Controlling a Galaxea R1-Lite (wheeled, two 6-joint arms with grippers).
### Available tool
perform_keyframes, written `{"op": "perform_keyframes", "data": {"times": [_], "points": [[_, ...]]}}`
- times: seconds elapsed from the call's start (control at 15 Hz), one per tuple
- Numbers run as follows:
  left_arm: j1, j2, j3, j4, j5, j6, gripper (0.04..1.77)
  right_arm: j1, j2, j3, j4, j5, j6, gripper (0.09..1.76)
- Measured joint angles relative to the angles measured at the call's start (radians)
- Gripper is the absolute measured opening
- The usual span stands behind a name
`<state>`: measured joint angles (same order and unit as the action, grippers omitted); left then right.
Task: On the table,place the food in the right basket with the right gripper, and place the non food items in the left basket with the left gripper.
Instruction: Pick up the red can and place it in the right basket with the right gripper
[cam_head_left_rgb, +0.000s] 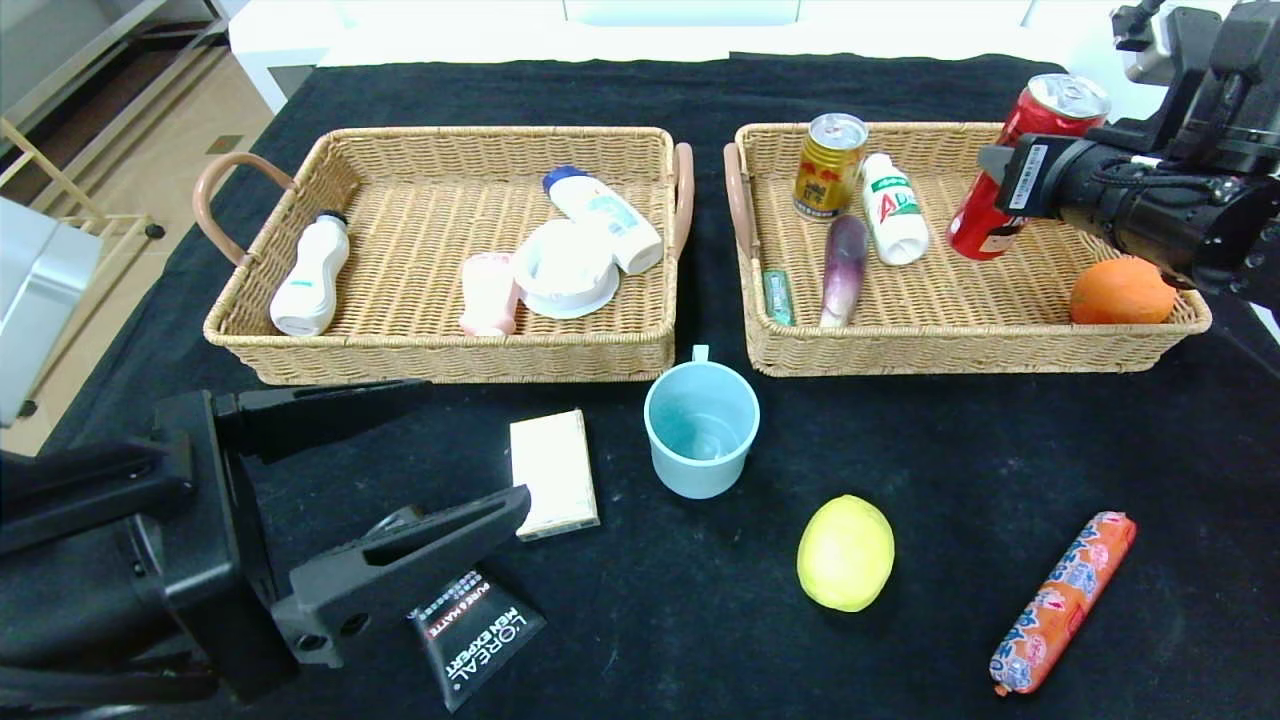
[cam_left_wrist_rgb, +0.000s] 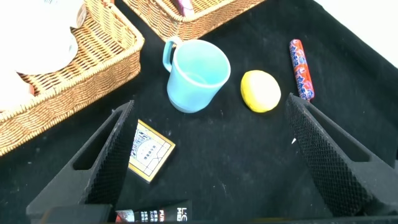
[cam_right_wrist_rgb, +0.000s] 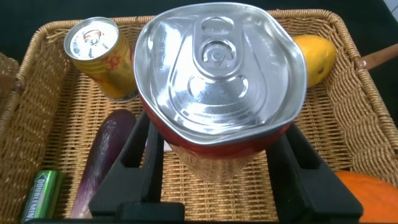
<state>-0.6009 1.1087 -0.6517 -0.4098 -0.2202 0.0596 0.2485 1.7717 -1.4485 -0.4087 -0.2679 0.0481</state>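
My right gripper (cam_head_left_rgb: 1000, 175) is shut on a red can (cam_head_left_rgb: 1010, 170) and holds it tilted over the right basket (cam_head_left_rgb: 960, 350). In the right wrist view its fingers (cam_right_wrist_rgb: 134, 174) press the can's sides (cam_right_wrist_rgb: 221, 81). My left gripper (cam_head_left_rgb: 470, 445) is open and empty, low over the table's front left, with a cream card box (cam_head_left_rgb: 553, 472) and a black tube (cam_head_left_rgb: 475, 635) beside it. The left wrist view shows the card box (cam_left_wrist_rgb: 149, 149) by one finger (cam_left_wrist_rgb: 102, 162). A blue cup (cam_head_left_rgb: 700, 425), a lemon (cam_head_left_rgb: 845, 552) and a sausage (cam_head_left_rgb: 1065, 600) lie on the table.
The left basket (cam_head_left_rgb: 430, 350) holds bottles and a white dish. The right basket holds a gold can (cam_head_left_rgb: 828, 165), a white bottle (cam_head_left_rgb: 893, 208), a purple vegetable (cam_head_left_rgb: 845, 268), a green pack (cam_head_left_rgb: 777, 295) and an orange (cam_head_left_rgb: 1120, 292).
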Motion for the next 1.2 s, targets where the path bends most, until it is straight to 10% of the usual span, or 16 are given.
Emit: {"op": "perform_keyframes", "data": {"times": [0.73, 1.2], "points": [[0.000, 0.000, 0.003, -0.007, 0.000, 0.005, 1.72, -0.028, 0.085, -0.033, -0.039, 0.000, 0.011, 1.00], [0.001, 0.000, 0.004, -0.008, -0.001, 0.005, 1.72, -0.025, 0.063, 0.027, -0.060, -0.003, 0.012, 1.41]]}}
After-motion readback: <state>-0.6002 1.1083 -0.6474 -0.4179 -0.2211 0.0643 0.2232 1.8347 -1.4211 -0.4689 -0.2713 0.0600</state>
